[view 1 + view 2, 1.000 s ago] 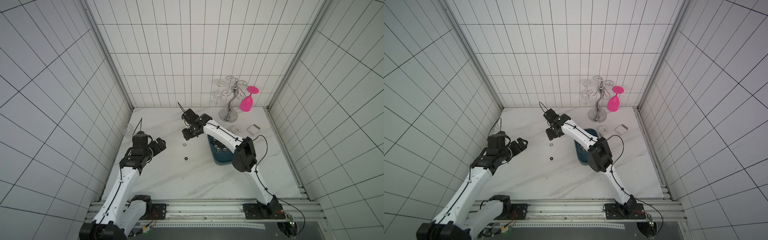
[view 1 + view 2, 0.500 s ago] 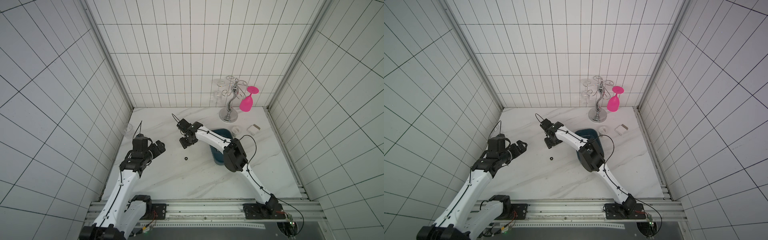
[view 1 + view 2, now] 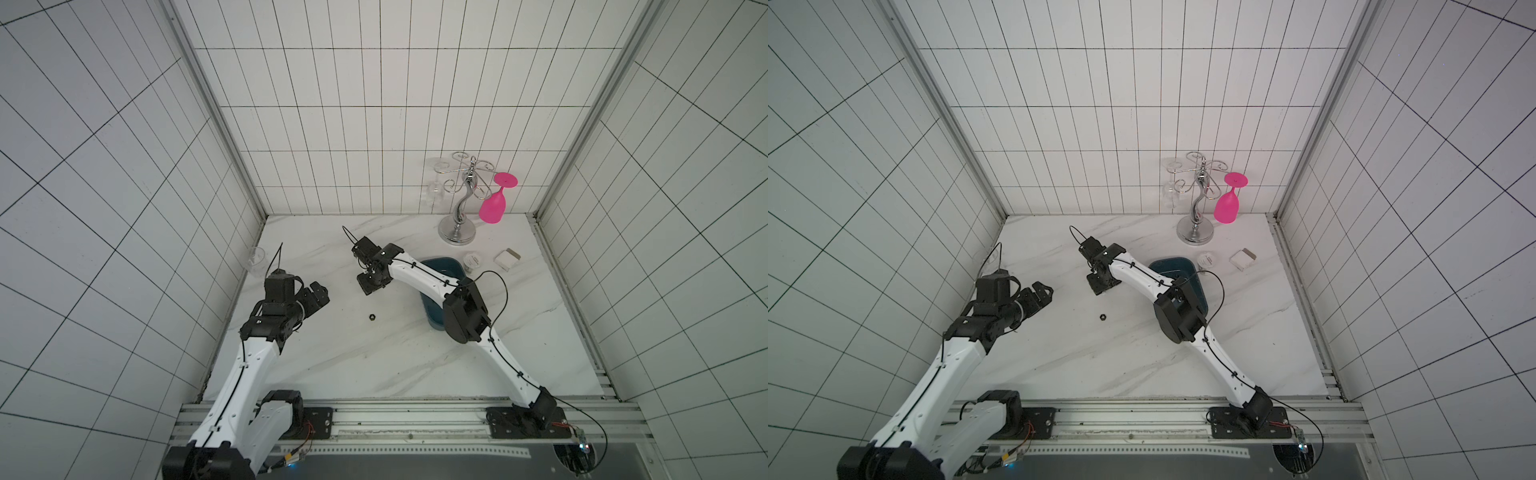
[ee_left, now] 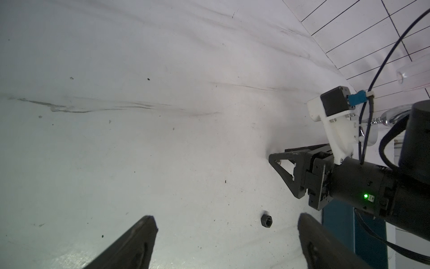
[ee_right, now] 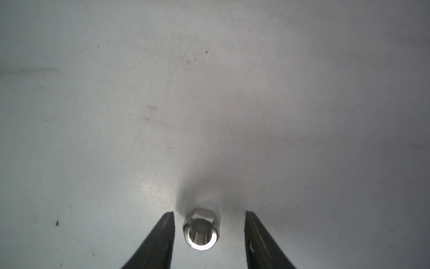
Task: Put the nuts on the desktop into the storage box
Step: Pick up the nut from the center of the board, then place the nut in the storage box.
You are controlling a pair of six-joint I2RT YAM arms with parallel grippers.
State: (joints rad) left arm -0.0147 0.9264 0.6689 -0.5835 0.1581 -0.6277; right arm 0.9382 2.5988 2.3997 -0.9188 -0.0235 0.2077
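We just dropped the right gripper [image 5: 209, 213] around the silver nut [image 5: 201, 229], fingers narrowing, not touching yet, so grab's imminent; left gripper's [image 4: 225, 216] spread wide.

The right jaws have dropped astride the silver nut [image 5: 201, 229], narrowing.

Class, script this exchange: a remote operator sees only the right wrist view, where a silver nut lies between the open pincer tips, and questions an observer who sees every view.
Operator: Besides my silver nut, is any nut left on the desktop?
Observer: Yes, one black nut lies there, untouched.
Operator: Where is the storage box?
Observer: The storage box sits on the desktop, partly hidden under the right arm.
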